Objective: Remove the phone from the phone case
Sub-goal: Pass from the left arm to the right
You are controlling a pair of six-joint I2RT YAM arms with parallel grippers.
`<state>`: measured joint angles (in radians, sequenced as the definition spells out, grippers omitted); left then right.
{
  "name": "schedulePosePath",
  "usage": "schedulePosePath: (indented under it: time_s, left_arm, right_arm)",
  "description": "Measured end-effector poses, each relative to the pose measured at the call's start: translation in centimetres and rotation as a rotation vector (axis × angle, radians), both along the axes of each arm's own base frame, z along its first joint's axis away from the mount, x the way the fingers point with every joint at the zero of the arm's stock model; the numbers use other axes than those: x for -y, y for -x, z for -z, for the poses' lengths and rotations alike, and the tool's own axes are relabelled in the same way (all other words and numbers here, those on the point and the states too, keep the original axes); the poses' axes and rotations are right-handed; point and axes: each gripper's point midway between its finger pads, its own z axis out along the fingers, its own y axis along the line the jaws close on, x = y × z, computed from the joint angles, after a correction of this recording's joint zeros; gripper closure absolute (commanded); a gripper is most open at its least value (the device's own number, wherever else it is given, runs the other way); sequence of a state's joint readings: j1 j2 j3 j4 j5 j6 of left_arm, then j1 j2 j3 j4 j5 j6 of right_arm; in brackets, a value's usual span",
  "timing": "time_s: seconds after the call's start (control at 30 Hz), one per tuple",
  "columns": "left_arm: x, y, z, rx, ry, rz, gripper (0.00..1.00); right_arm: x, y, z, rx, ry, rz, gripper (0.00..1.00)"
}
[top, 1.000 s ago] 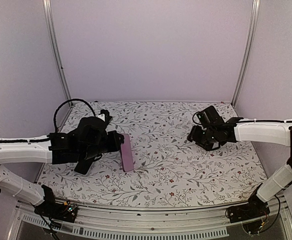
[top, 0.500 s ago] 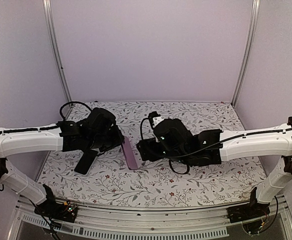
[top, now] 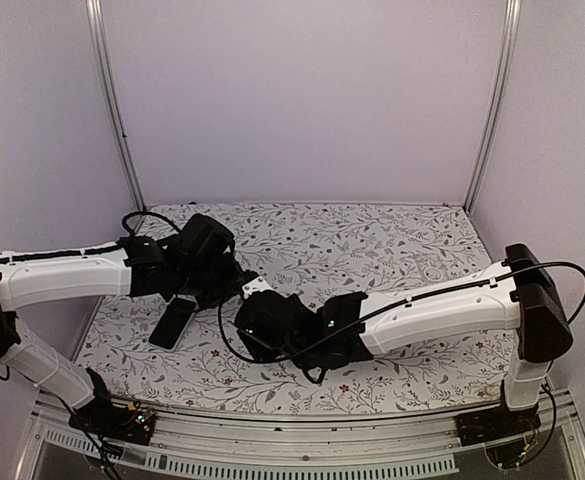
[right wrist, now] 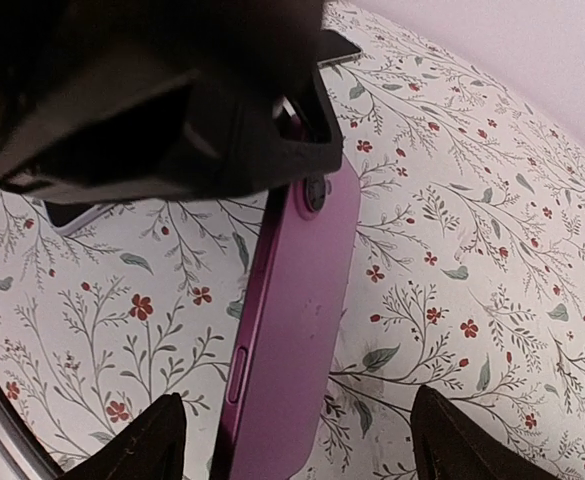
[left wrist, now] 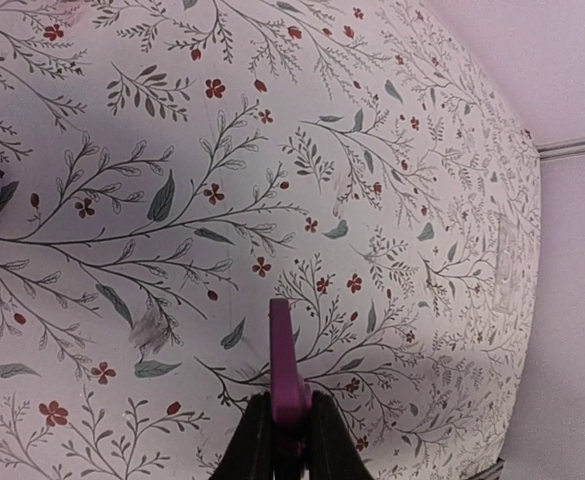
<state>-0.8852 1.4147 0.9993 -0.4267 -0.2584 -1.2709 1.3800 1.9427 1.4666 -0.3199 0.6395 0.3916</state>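
Swung across, my right tool (right wrist: 297,435) straddles the purple phone (right wrist: 292,290) wide open and empty (left tool (left wrist: 284,410) pinches it), so I'll centre before closing.

Robot lab booth; plain walls (top: 302,100), aluminium frame (top: 112,110), floral tablecloth (top: 392,250).

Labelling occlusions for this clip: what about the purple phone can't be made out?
Left wrist view: purple phone edge-on in the left gripper; faces unseen.
Top view: phone hidden behind the right arm.
Right wrist view: top behind left gripper, bottom cut by frame; any case indistinguishable.
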Motion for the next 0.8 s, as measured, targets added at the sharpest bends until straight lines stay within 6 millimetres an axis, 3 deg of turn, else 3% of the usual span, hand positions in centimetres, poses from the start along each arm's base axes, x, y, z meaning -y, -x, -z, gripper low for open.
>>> schedulePosePath:
  time_s: [0.17,0.67,0.8]
  left_arm:
    - [-0.2,0.0,0.2,-0.023,0.016,-0.013,1.00]
    - [-0.2,-0.1,1.3,-0.080,0.032,-0.038,1.00]
    - [0.0,-0.1,1.1,-0.087,0.048,-0.035,1.00]
  right_arm:
    - [0.7,-0.3,1.6,0.011,0.066,0.019,0.29]
    - [0.5,-1.0,2.6,0.064,0.129,0.047,0.45]
    - [0.6,-1.1,2.8,0.081,0.154,0.047,0.53]
